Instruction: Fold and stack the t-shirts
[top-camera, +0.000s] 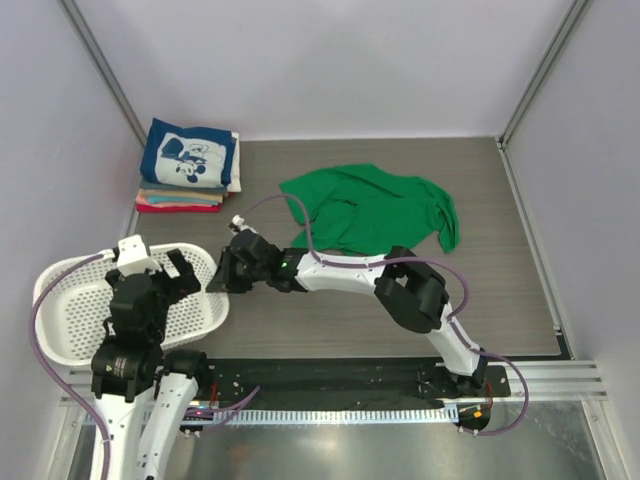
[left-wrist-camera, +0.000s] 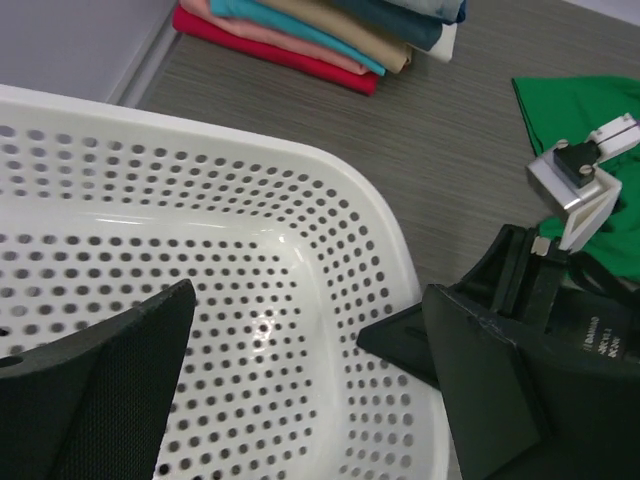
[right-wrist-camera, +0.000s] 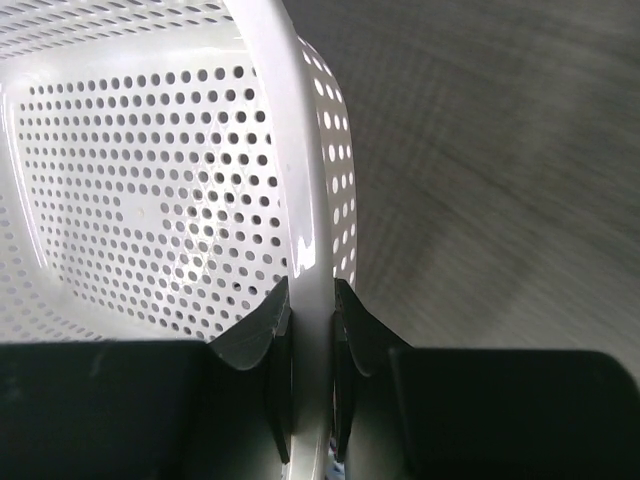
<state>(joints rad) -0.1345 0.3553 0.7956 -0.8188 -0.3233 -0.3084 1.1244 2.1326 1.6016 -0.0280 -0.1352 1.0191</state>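
Clearly, the right gripper was clamped on the rim of the white perforated basket at its right side, one finger inside the wall and one outside. The left gripper hung over the basket with its jaws wide apart, holding nothing. The green t-shirt lay unfolded and crumpled on the table beyond the right arm, well apart from the stack of folded t-shirts in the far left corner, where the navy printed tee lay on top.

top view looks down from behind; both wrist views close on the basket
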